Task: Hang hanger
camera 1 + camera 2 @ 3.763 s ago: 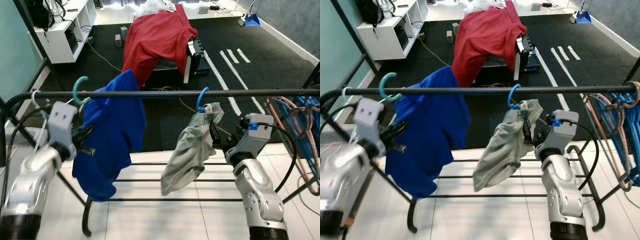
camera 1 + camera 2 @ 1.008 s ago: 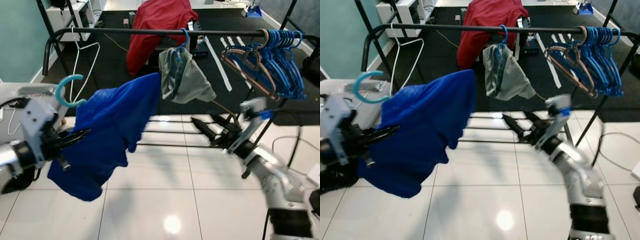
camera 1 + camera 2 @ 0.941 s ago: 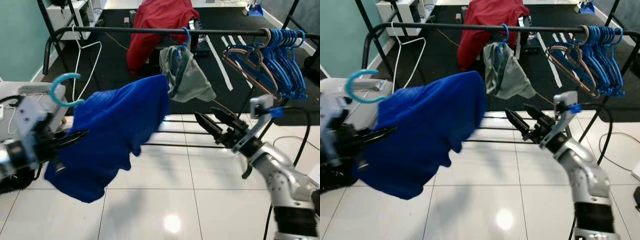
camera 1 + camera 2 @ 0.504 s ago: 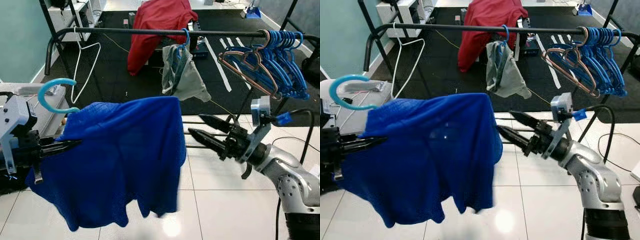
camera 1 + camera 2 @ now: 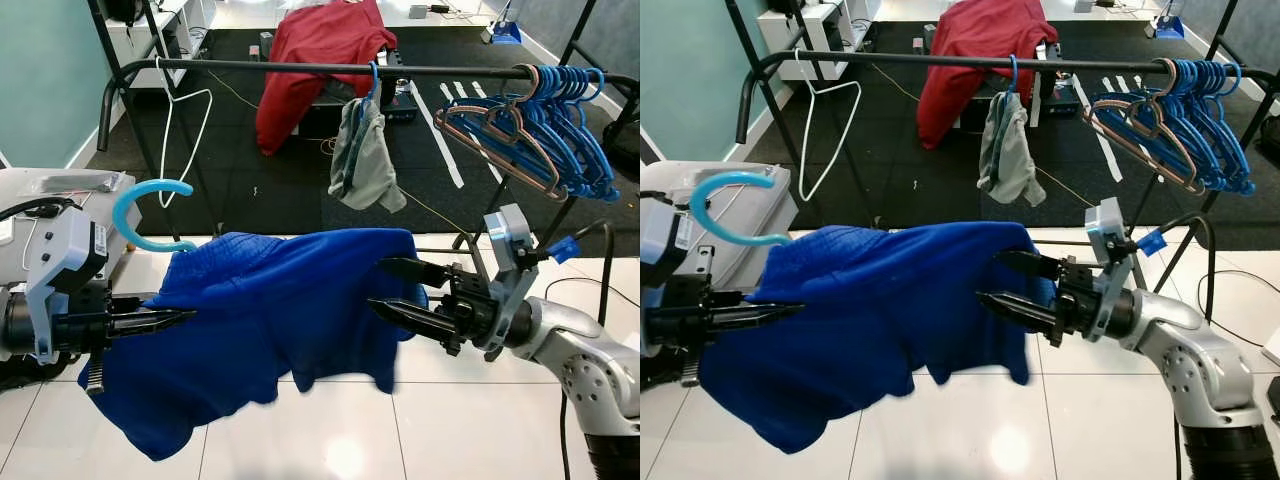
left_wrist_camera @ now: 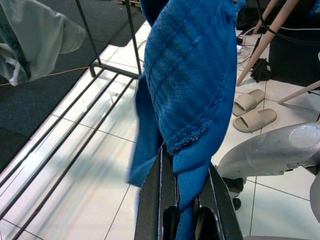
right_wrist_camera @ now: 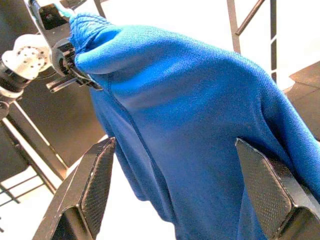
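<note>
**Blue garment on hanger, held below rail**

The left gripper (image 5: 165, 320) is clenched on the blue shirt (image 5: 270, 320), which hangs from the teal hanger (image 5: 150, 215) at 9 o'clock. The right gripper (image 5: 395, 290), fingers spread apart, points at the shirt's 3 o'clock edge. The black rail (image 5: 300, 69) spans 12 o'clock, carrying a grey garment (image 5: 365, 165) and blue hangers (image 5: 565, 120). No writing is legible.

One blue shirt (image 5: 270, 310) was on one teal hanger (image 5: 150, 215). One grey garment (image 5: 365, 160) and one white hanger (image 5: 180, 130) hung on one rail (image 5: 300, 68); one red cloth (image 5: 315, 50) lay far behind.
</note>
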Available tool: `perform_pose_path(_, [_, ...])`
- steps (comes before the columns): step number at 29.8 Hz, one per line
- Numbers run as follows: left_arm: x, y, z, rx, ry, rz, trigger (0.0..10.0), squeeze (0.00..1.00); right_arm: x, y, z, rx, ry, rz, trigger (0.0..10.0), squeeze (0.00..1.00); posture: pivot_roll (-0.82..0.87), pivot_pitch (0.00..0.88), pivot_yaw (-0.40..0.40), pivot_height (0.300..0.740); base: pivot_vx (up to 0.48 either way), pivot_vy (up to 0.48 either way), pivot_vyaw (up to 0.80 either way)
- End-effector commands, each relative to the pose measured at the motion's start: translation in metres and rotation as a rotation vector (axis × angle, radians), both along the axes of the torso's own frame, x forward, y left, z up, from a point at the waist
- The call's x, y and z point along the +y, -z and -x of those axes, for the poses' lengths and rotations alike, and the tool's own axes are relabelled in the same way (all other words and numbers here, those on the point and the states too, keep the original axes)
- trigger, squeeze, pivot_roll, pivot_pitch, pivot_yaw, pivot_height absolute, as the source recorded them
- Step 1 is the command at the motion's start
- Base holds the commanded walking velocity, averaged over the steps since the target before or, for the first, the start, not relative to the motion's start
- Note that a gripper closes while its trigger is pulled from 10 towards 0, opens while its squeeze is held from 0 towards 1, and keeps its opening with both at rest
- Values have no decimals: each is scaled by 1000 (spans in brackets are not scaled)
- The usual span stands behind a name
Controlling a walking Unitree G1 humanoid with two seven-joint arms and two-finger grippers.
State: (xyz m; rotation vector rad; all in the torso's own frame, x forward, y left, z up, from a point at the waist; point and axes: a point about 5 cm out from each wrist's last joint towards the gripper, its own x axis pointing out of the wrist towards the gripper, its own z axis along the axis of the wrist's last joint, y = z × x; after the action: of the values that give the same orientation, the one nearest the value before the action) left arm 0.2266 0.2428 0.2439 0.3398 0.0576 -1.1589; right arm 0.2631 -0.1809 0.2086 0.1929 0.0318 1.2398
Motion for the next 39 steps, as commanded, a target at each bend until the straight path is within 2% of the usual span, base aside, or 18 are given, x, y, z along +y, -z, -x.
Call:
perform_pose_path(1, [3, -2, 0, 6, -4, -40, 10000, 0, -1, -8, 7, -8, -44, -21, 10000, 0, -61, 70, 14, 740, 0, 0, 0])
perform_pose_path(5, [12, 1, -4, 5, -56, -53, 10000, 0, -5, -27, 29, -15, -184, -117, 10000, 0, -66, 74, 13, 740, 0, 0, 0])
perform_pose_path(7, [13, 2, -4, 9, -62, -54, 10000, 0, -6, -31, 33, -22, -206, -142, 10000, 0, -66, 74, 13, 740, 0, 0, 0])
perform_pose_path(10, [14, 6, -3, 20, -65, -59, 10000, 0, -11, -50, 37, -66, -221, -273, 10000, 0, -72, 79, 14, 740, 0, 0, 0])
perform_pose_path(12, [13, 7, -3, 28, -61, -57, 10000, 0, -20, -69, 33, -133, -169, -407, 10000, 0, -73, 81, 16, 740, 0, 0, 0])
perform_pose_path(13, [13, 7, -3, 28, -61, -57, 10000, 0, -20, -69, 33, -133, -169, -407, 10000, 0, -73, 81, 16, 740, 0, 0, 0])
perform_pose_path(15, [12, 7, -2, 32, -56, -54, 10000, 0, -30, -80, 22, -197, -48, -464, 10000, 0, -73, 81, 18, 740, 0, 0, 0])
perform_pose_path(16, [12, 7, -2, 32, -56, -54, 10000, 0, -30, -80, 22, -197, -48, -464, 10000, 0, -73, 81, 18, 740, 0, 0, 0])
perform_pose_path(17, [12, 7, -2, 32, -53, -53, 10000, 0, -34, -79, 11, -220, 72, -418, 10000, 0, -74, 83, 19, 740, 0, 0, 0])
perform_pose_path(18, [11, 4, -2, 26, -43, -43, 10000, 0, -40, -71, -4, -203, 228, -299, 10000, 0, -74, 85, 21, 740, 0, 0, 0])
perform_pose_path(20, [10, 1, -3, 19, -39, -41, 10000, 0, -37, -51, -7, -173, 247, -103, 10000, 0, -73, 85, 21, 740, 0, 0, 0])
perform_pose_path(21, [9, 1, -4, 17, -37, -43, 10000, 0, -31, -36, -4, -155, 205, 11, 10000, 0, -73, 85, 21, 740, 0, 0, 0])
perform_pose_path(25, [8, 1, -4, 15, -34, -42, 10000, 0, -27, -26, 1, -120, 166, 56, 10000, 0, -70, 86, 21, 740, 0, 0, 0])
perform_pose_path(26, [7, 1, -4, 13, -32, -41, 10000, 0, -22, -18, 8, -74, 114, 88, 10000, 0, -68, 87, 22, 740, 0, 0, 0])
perform_pose_path(30, [6, 0, -4, 12, -27, -38, 10000, 0, -18, -5, 15, -11, 67, 138, 10000, 0, -69, 86, 24, 740, 0, 0, 0])
perform_pose_path(33, [4, 0, -3, 12, -22, -36, 10000, 0, -23, 2, 11, -9, 113, 174, 10000, 0, -70, 86, 23, 740, 0, 0, 0])
perform_pose_path(35, [1, -3, -1, 10, 3, -23, 10000, 0, -30, 4, -2, -56, 213, 210, 10000, 0, -72, 85, 23, 740, 0, 0, 0])
perform_pose_path(39, [-4, -6, 2, 13, 39, -19, 10000, 0, -31, -1, -5, -87, 229, 192, 10000, 0, -70, 84, 22, 740, 0, 0, 0])
